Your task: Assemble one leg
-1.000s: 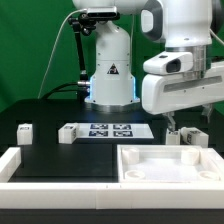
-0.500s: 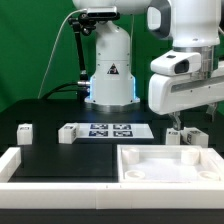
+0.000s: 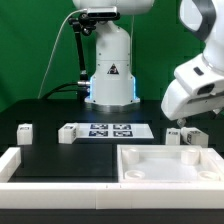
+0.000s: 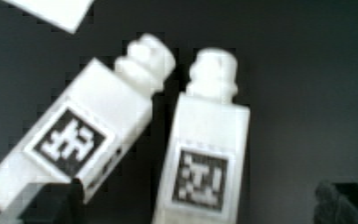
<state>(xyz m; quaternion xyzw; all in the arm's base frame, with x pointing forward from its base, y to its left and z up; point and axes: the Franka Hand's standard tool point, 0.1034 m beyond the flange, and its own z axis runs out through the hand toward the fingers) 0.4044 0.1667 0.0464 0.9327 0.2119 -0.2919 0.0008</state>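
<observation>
Wrist view: one leg (image 4: 83, 125) and the other leg (image 4: 208, 140) are blurred, their tags unreadable. The picture's edge crops the fingertips (image 4: 51, 198) and a white corner (image 4: 48, 12). Exterior view: the arm (image 3: 200, 85) is cropped.

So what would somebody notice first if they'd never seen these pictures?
Probably the big white robot arm, tilted over the black table on the exterior view's right. In the wrist view, two white legs with black-and-white square tags sit side by side and nearly fill the picture, with the dark fingers spread apart near them. A large white tray sits at the front of the exterior view.
</observation>
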